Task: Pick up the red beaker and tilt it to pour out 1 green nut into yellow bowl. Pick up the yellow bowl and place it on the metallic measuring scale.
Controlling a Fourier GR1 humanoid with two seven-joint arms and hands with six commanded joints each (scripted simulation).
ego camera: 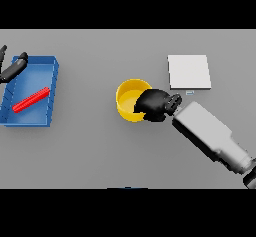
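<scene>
Grey table (100,151) filling the view, plain and flat; at its left side, a blue tray (52,88), rectangular with raised walls, set slightly askew so that its long sides lean a little off the vertical; cut off by the view's left edge at its near corner; inside the tray, 1 red stick-like object (31,99), long and thin, lying flat on the tray floor on a diagonal, its upper end toward the right wall, its lower end toward the left; nothing else to make out within the tray.
</scene>
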